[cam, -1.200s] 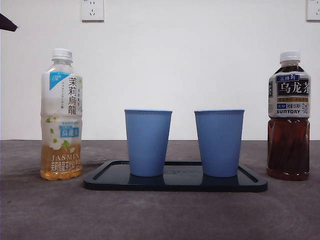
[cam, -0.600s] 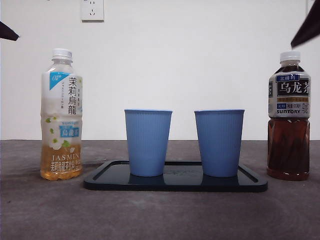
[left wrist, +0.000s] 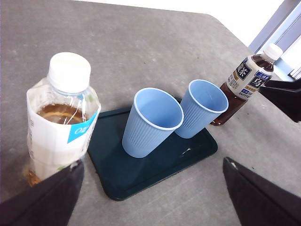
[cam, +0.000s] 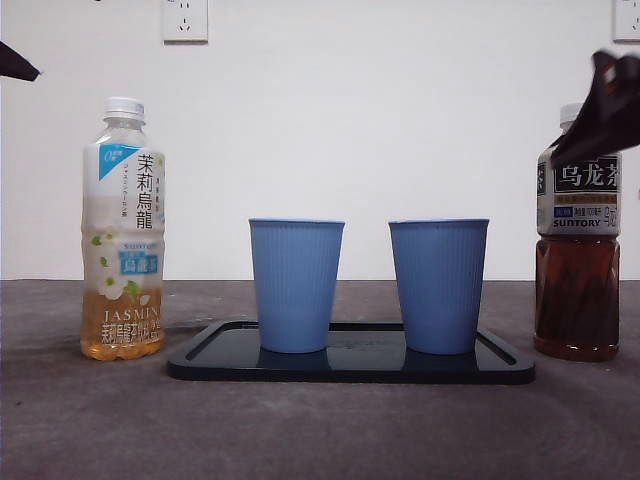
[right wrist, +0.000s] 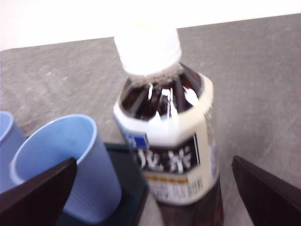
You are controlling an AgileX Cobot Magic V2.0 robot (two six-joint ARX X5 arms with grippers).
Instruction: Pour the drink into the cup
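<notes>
Two empty blue cups, the left cup [cam: 296, 285] and the right cup [cam: 438, 285], stand on a dark tray [cam: 350, 368]. To the tray's left is a pale jasmine tea bottle [cam: 123, 230], capped. A dark oolong tea bottle [cam: 577, 270] stands capped to the tray's right. My right gripper [cam: 600, 110] hangs in front of that bottle's neck. In the right wrist view it [right wrist: 153, 162] is open, with the dark bottle [right wrist: 167, 136] between its jaws but apart from them. My left gripper [left wrist: 154, 164] is open and high, with the jasmine bottle [left wrist: 59, 117] close by one jaw.
The grey tabletop [cam: 320, 430] runs in front of the tray. A white wall with outlets [cam: 185, 20] closes the back. The left arm shows only as a black tip [cam: 15, 62] at the upper left corner.
The right arm has come down from the upper right corner and now covers the dark bottle's cap and neck. Bottles, cups and the left arm have not moved.
</notes>
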